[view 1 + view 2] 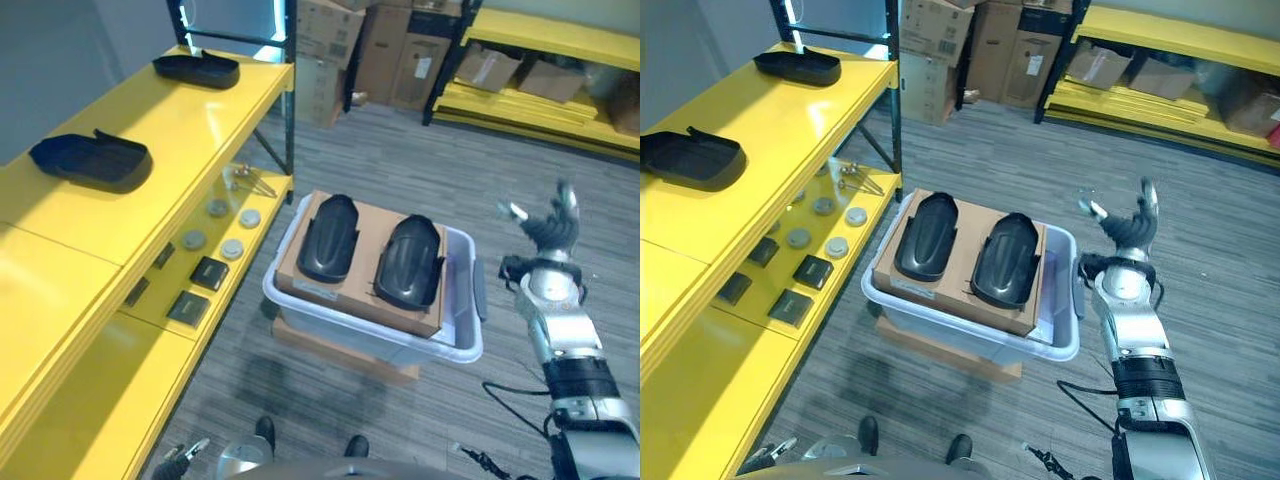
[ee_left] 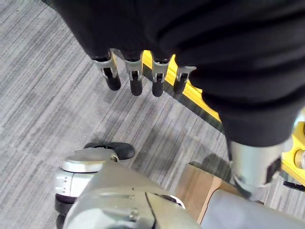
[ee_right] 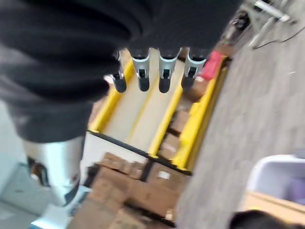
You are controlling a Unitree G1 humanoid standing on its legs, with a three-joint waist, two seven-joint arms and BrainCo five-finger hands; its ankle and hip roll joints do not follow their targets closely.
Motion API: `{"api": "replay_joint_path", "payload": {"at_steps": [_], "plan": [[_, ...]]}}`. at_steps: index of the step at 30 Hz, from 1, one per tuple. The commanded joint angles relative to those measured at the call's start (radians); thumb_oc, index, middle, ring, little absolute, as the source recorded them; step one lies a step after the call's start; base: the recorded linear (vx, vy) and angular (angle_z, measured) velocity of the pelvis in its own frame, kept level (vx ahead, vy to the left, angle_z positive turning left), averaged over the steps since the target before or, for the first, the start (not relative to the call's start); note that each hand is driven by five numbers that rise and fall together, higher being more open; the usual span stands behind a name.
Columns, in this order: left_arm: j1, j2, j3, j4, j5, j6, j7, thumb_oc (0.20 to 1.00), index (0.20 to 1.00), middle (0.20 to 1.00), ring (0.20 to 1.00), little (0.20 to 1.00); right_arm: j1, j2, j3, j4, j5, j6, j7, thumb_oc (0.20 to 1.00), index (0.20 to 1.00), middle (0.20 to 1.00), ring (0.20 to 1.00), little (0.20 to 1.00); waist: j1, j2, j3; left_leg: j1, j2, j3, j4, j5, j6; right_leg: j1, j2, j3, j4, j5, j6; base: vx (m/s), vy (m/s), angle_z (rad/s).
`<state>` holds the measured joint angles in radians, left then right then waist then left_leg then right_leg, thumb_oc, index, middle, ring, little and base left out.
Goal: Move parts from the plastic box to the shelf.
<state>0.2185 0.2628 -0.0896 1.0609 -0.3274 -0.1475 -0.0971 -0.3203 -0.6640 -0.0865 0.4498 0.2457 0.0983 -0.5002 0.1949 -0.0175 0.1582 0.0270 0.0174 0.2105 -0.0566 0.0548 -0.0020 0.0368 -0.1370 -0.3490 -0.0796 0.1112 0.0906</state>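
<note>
Grey carpet floor [image 1: 400,160] carries a plastic box [image 1: 462,345] beside the yellow shelf [image 1: 190,130]. Two black parts [image 1: 328,238] lie on cardboard [image 1: 420,312] atop the box — two more parts [image 1: 92,160] sit on the shelf. Right hand [image 1: 552,228] is raised beside the box, fingers spread, empty. Left hand [image 2: 143,76] hangs low, fingers relaxed — holding nothing.

Both eye views look down from above at the box [image 1: 375,330]; wrist cams close along hands.
</note>
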Motion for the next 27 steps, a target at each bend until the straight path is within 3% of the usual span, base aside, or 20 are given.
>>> {"api": "replay_joint_path", "payload": {"at_steps": [1, 4, 9, 17, 27], "plan": [[-0.06, 0.043, -0.083, 0.019, -0.049, -0.034, -0.035, 1.0, 1.0, 1.0, 1.0, 1.0, -0.11, -0.128, 0.014, 0.081, -0.02, -0.094, -0.068, 1.0, 1.0, 1.0, 1.0, 1.0, 0.041, 0.037, 0.007, -0.118, 0.041, -0.124, 0.081, -0.09, -0.016, -0.107, -0.092, -0.033, 0.135, -0.094, 0.083, -0.19, 0.051, 0.24], [-0.161, 0.074, -0.152, 0.015, -0.163, -0.044, -0.069, 1.0, 1.0, 1.0, 1.0, 1.0, -0.259, -0.188, 0.078, 0.337, 0.086, -0.197, -0.105, 1.0, 1.0, 1.0, 1.0, 1.0, 0.059, 0.065, 0.089, -0.253, 0.021, -0.172, 0.131, -0.076, -0.013, -0.215, -0.116, -0.039, 0.166, -0.081, 0.087, -0.36, 0.029, 0.24], [-0.183, 0.078, -0.199, -0.001, -0.204, -0.065, -0.08, 1.0, 1.0, 1.0, 1.0, 1.0, -0.357, -0.213, 0.159, 0.507, 0.156, -0.247, -0.103, 1.0, 1.0, 1.0, 1.0, 1.0, 0.082, 0.096, 0.148, -0.326, 0.005, -0.209, 0.165, -0.081, -0.019, -0.276, -0.129, -0.029, 0.196, -0.09, 0.092, -0.1, 0.035, 0.12], [-0.168, 0.096, -0.221, -0.051, -0.257, -0.077, -0.117, 1.0, 1.0, 1.0, 1.0, 1.0, -0.452, -0.219, 0.239, 0.583, 0.197, -0.22, -0.059, 1.0, 1.0, 1.0, 1.0, 1.0, 0.106, 0.123, 0.187, -0.363, -0.013, -0.218, 0.15, -0.062, -0.022, -0.315, -0.147, -0.023, 0.201, -0.089, 0.096, -0.02, 0.055, 0.08], [-0.145, 0.09, -0.216, -0.088, -0.28, -0.078, -0.132, 1.0, 1.0, 1.0, 1.0, 1.0, -0.422, -0.196, 0.234, 0.589, 0.191, -0.16, -0.029, 1.0, 1.0, 1.0, 1.0, 1.0, 0.106, 0.126, 0.198, -0.357, -0.012, -0.21, 0.135, -0.061, -0.025, -0.311, -0.144, -0.009, 0.188, -0.09, 0.099, 0.0, 0.021, 0.01]]}}
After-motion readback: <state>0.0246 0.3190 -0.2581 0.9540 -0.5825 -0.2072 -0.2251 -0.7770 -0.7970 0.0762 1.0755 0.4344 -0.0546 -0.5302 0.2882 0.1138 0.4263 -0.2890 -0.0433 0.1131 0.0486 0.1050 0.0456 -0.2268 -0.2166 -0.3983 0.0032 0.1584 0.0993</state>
